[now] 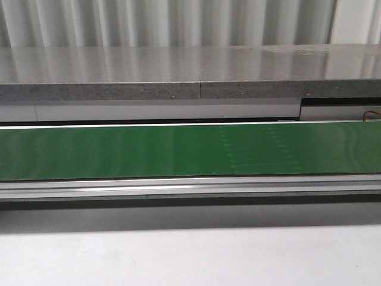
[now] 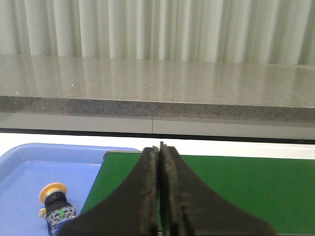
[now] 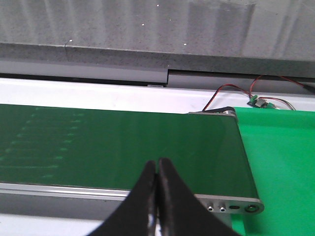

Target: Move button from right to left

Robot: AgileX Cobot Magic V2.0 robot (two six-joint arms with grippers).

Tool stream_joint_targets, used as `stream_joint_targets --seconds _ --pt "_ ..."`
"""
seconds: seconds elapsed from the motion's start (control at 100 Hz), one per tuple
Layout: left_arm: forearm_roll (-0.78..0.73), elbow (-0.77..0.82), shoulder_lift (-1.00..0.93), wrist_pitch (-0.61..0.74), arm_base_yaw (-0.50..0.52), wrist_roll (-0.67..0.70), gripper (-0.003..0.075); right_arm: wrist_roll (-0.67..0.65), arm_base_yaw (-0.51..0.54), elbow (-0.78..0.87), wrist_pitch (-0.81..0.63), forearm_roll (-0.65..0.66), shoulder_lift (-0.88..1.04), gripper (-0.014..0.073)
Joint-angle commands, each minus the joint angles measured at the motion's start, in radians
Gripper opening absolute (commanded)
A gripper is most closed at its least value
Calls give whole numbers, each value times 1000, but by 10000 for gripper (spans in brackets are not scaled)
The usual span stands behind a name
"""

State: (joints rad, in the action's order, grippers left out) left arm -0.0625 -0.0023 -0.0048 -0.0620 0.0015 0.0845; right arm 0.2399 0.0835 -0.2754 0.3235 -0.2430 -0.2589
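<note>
No readable text, label, brand or number shows in any view.

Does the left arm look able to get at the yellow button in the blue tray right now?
Probably yes: the button lies alone in the blue tray, nothing over it, beside the left gripper, whose jaws are shut and would need opening.

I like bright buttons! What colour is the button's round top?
Yellow. The button lies in the blue tray, seen best in the left wrist view.

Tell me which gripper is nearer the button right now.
Left. The button lies in the blue tray just beside the shut left gripper; the right gripper, over the green belt, shows no button.
</note>
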Motion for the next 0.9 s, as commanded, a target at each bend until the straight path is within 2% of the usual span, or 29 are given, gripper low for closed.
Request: stream_joint_targets --seconds 0.0,0.15,0.27,0.51,0.89 --pt "10 25 -34 87 2 9 -20 -141 -11 26 -138 99 37 -67" --pt "10 25 -34 87 2 9 -20 -375 -23 118 -216 285 111 -67" --pt "10 25 -34 87 2 9 -20 -455 -23 183 -269 342 161 -67" --pt "10 25 -34 87 2 9 -20 -469 -23 278 -306 344 286 -67" --pt "10 25 -34 87 2 9 -20 -471 -102 286 -313 347 285 -67"
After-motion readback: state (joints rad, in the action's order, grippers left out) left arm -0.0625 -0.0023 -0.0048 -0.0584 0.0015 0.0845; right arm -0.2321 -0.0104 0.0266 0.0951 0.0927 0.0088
